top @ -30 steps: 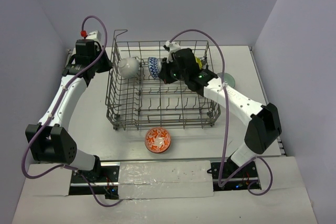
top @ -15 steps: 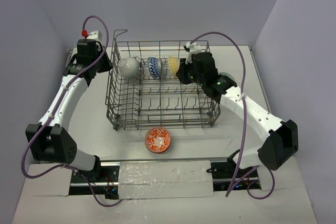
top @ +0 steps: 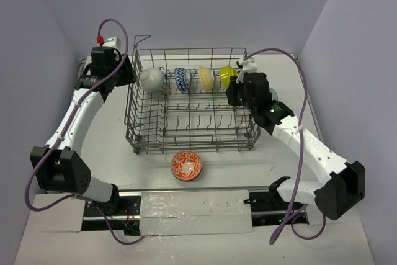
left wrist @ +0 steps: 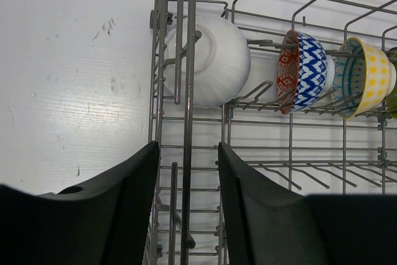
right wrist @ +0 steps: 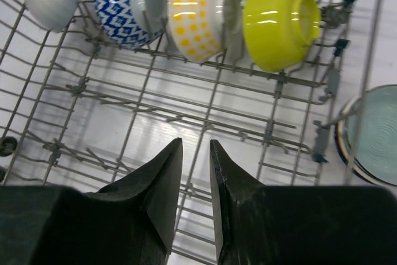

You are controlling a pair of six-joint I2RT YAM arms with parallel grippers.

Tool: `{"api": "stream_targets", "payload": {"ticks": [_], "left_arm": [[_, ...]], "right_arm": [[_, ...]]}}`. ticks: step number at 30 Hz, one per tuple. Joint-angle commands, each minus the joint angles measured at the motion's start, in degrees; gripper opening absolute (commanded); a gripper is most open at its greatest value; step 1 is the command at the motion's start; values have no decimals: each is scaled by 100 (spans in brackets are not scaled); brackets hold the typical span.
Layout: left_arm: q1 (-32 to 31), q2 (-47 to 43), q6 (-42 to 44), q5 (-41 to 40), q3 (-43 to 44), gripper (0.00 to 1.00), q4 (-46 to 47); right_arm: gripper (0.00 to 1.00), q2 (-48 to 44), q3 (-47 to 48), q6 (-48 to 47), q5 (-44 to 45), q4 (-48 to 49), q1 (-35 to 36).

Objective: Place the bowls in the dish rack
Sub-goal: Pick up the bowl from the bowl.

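- Left pincer (top: 126,71) hangs at the dish rack's (top: 192,149) upper-left corner and right pincer (top: 232,94) at its upper right. The white bowl (top: 152,79), blue patterned bowl (top: 182,80), yellow bowl (top: 206,79) and lime bowl (top: 226,76) stand on edge in the back row. A red-white bowl (top: 187,166) sits on the surface (top: 111,150) below the rack.
- Left wrist: the left pincer (left wrist: 187,147) gapes moderately and is empty, with rack wire beyond the gap.
- Right wrist: the right pincer (right wrist: 195,144) is narrowly parted and empty. A teal bowl (right wrist: 375,131) lies outside the rack, at the right edge.
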Motion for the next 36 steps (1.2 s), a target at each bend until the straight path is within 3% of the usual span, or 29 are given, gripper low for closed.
{"api": "stream_targets", "payload": {"ticks": [1,13,22,28,36], "left_arm": [[19,-112,-42,-47,173,48,150],[361,-472,-341,6,-161,61,563],[669,-596,-596,199,-311,87,819],[757,-570,-684,481,-346,92,898],[757,-526,-614,595,-293,91,854]], "right_arm": [[33,-476,-236,97,246,244,-205],[41,-1118,-501,88,765,-2,-240],[44,-890,-791,606,766,314,-749],[43,-504,-668,852,345,428,-1346],[42,200,-255,949,-465,428,-2059]]}}
